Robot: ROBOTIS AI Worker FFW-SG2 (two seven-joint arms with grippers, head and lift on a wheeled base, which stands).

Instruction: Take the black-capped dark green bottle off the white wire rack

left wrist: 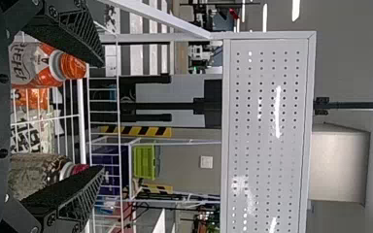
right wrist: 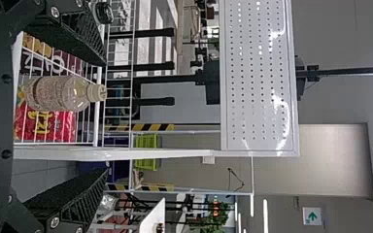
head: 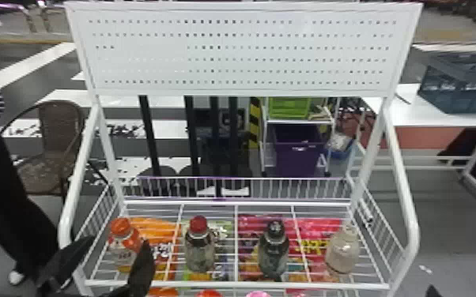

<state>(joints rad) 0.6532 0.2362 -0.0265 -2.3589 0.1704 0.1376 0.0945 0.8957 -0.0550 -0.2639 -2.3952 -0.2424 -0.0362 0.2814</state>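
Four bottles on the white wire rack [head: 217,284], folks. Left claw [head: 118,242] is spread wide and empty near the orange-capped bottle [head: 120,228]. Next, red-capped bottle [head: 199,247], then the black-capped dark green bottle [head: 274,252], standing between both claws, then the pale-capped bottle [head: 343,252]. Right claw [head: 462,286]: spread too, empty, right of the rack.

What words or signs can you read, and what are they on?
No words clear enough to read.
Orange bottle: letters, too blurred.
Red bag: yellow letters, too blurred.
Purple bag: letters, too blurred.
Wall sign: a green arrow, no readable words.
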